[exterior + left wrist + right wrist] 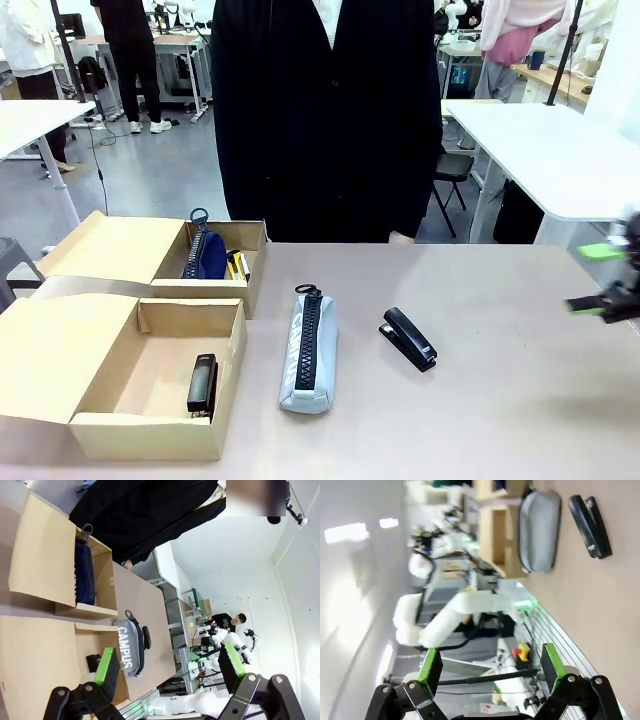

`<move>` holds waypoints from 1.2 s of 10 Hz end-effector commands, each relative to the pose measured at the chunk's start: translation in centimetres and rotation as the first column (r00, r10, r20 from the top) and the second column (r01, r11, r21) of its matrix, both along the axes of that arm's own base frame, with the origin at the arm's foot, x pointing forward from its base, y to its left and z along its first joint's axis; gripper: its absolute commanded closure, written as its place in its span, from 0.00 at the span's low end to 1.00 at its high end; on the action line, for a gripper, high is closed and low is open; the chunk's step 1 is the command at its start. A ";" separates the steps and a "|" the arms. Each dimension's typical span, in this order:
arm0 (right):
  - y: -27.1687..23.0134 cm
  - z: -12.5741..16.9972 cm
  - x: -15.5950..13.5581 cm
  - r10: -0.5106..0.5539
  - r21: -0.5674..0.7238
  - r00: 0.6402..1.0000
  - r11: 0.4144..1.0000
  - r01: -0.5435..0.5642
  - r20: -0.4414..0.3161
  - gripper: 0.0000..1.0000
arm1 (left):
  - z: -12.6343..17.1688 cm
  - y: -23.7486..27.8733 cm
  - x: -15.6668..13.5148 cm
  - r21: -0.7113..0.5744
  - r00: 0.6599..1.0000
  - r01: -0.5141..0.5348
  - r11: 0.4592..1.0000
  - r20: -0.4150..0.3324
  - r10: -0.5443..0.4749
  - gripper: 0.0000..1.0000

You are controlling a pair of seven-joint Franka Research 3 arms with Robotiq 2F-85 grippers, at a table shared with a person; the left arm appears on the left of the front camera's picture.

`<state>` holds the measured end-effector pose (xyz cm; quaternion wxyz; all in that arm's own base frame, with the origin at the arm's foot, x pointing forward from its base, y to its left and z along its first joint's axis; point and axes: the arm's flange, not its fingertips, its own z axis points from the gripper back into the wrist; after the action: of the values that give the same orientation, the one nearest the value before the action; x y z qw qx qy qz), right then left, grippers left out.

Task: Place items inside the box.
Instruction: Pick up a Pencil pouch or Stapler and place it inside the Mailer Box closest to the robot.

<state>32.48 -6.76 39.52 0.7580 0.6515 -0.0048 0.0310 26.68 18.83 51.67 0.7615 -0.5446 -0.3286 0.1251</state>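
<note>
Awaiting packing, grey pencil case (308,350) and loose stapler (408,338) lie outside (second stapler (202,384) sits boxed); left gripper (169,662), right gripper (595,278) gape empty.

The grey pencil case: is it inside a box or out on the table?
Out: the grey pencil case lies flat on the table, zip facing up, beside the near box.

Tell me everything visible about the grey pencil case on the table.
The grey case is a long, soft, fabric-looking pouch with a black zip along its top, apparently closed, its pull at the far end. White CAMPUS lettering runs down one side. It lies flat on the table, lengthwise towards the person, between the near box and the loose stapler, touching neither.
</note>
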 end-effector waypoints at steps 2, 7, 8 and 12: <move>-6.2 -3.2 -3.3 -0.252 0.156 0.967 0.955 0.254 -0.031 0.00 | 0.0 -0.1 0.0 -0.006 1.000 0.003 1.000 0.030 -0.003 0.00; -6.5 -2.5 -3.0 -0.169 0.134 0.985 0.976 0.172 -0.029 0.00 | 0.0 -0.1 0.0 -0.006 1.000 0.003 1.000 0.030 -0.003 0.00; -6.5 -2.5 -3.0 -0.169 0.134 0.985 0.976 0.172 -0.029 0.00 | 0.0 -0.1 0.0 -0.006 1.000 0.003 1.000 0.030 -0.003 0.00; -6.5 -2.5 -3.0 -0.169 0.134 0.985 0.976 0.172 -0.029 0.00 | 0.0 -0.1 0.0 -0.006 1.000 0.003 1.000 0.030 -0.003 0.00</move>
<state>29.73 -13.02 36.58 0.7140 0.6965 -0.0523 -0.0490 26.69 18.82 51.66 0.7615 -0.5446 -0.3284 0.1251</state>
